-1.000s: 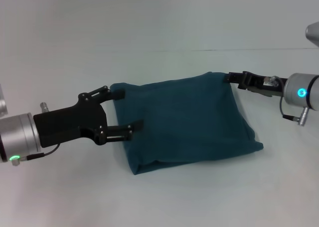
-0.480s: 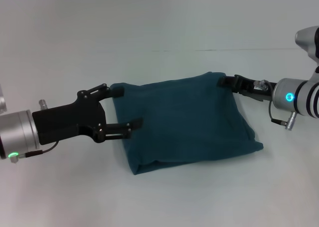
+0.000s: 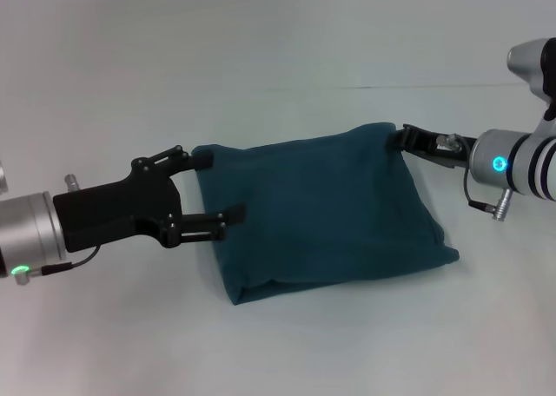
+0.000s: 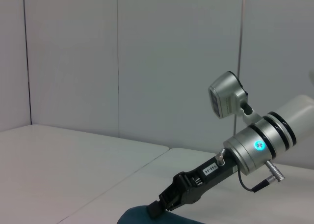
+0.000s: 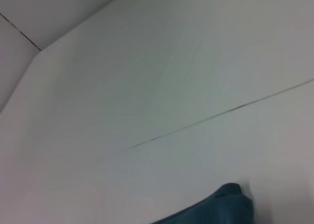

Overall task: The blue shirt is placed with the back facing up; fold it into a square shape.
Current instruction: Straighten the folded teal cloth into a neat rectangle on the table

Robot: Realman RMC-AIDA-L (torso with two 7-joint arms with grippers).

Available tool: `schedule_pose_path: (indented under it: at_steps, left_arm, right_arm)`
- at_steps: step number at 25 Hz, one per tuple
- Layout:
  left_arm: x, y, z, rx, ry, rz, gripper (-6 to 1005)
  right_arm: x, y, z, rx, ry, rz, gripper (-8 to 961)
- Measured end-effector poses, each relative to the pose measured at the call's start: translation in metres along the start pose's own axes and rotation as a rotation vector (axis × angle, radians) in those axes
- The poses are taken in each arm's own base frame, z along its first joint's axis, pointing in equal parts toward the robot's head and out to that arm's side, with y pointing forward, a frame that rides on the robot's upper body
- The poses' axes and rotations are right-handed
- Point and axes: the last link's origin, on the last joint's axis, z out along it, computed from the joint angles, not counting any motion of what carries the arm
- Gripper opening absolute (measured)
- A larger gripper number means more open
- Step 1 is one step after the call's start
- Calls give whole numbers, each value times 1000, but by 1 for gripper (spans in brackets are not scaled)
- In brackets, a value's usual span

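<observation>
Both grippers flank the folded blue shirt (image 3: 326, 214): left gripper (image 3: 219, 188) open, right gripper (image 3: 401, 139) unclear

Legible text: none. One small white label (image 4: 209, 169) with dark characters sits on the black body of the right gripper (image 4: 159, 208), seen in the left wrist view; its characters cannot be made out. No other markings show.

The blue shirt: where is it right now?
In the head view, the blue shirt lies folded mid-table, between the left gripper and the right gripper.
</observation>
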Motion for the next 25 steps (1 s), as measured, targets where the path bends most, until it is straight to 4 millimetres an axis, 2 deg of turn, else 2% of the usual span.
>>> schedule_pose_path:
  at_steps: [8,19,25]
  left_arm:
    - [1,0,1,-3,3,-1,884]
    - [1,0,2,-3,4,-18,877]
    - [1,1,2,-3,11,-33,872]
  right_arm:
    - [-7,4,1,-4,-15,-30,5]
    - [-35,17,1,-19,-59,-98,66]
    - [-36,15,0,-14,-58,-101,100]
